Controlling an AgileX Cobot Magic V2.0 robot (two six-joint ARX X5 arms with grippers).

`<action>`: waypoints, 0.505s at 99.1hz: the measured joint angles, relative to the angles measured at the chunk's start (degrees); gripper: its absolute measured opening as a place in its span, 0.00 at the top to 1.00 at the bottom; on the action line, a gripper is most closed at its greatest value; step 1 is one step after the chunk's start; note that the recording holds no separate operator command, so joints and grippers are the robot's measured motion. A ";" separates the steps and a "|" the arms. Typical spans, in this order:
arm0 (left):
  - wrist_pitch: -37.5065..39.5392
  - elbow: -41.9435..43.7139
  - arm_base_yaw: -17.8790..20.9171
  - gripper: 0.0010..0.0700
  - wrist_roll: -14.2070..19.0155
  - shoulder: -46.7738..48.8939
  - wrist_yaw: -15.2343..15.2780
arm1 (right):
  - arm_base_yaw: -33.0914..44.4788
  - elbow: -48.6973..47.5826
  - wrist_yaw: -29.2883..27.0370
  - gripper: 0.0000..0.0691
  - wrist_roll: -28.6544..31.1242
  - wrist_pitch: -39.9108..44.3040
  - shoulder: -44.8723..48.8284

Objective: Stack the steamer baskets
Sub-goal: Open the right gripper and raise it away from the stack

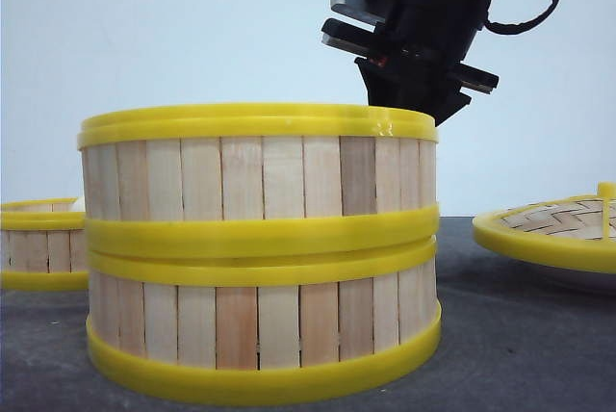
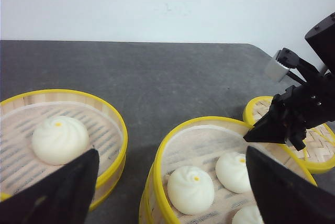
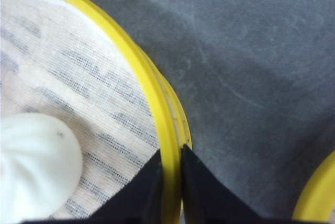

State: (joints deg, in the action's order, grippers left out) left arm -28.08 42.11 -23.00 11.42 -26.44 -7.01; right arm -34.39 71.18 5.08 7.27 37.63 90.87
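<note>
Nearest in the front view: two steamer baskets stacked, upper steamer basket (image 1: pixel 258 167) seated squarely on lower steamer basket (image 1: pixel 265 325), yellow rings touching, pale vertical slats showing on both. Inside the upper basket, on white cloth liner (image 3: pixel 78 77), three white buns (image 2: pixel 191 189) with tiny orange dots. Clamped on that basket's rim, at its far right edge as seen from the front: right hand (image 3: pixel 171 174), one black finger inside the wall, one outside, yellow ring pinched tight between. Left of the stack, apart from it and a little farther back: third steamer basket (image 2: pixel 112 130), standing alone on the dark grey surface (image 2: pixel 172 77), holding a single bun (image 2: pixel 58 139). Above and between this basket and the stack, seen from its own wrist camera: left hand (image 2: pixel 172 182), fingers (image 2: pixel 65 190) spread wide, holding nothing, touching nothing. Right of the stack and beyond the right hand: flat woven lid (image 1: pixel 563 224) with yellow rim, lying clear of the baskets. Behind everything, a plain pale wall (image 1: pixel 192 27).
</note>
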 joint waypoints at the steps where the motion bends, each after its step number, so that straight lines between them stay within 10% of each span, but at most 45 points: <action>1: 0.00 0.00 0.00 0.22 0.00 0.00 0.00 | 0.00 0.00 -0.11 0.96 0.00 -0.02 0.00; 26: 0.00 0.00 0.00 0.22 0.00 0.00 0.00 | 0.00 0.00 -0.74 0.95 0.00 0.33 0.00; 50: 0.00 0.00 0.00 0.22 0.00 0.00 0.13 | 0.04 0.00 -0.79 0.59 0.04 0.07 0.00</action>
State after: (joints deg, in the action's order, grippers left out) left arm -28.08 42.11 -23.00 11.42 -26.44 -6.87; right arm -34.35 71.18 4.29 7.31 37.69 90.87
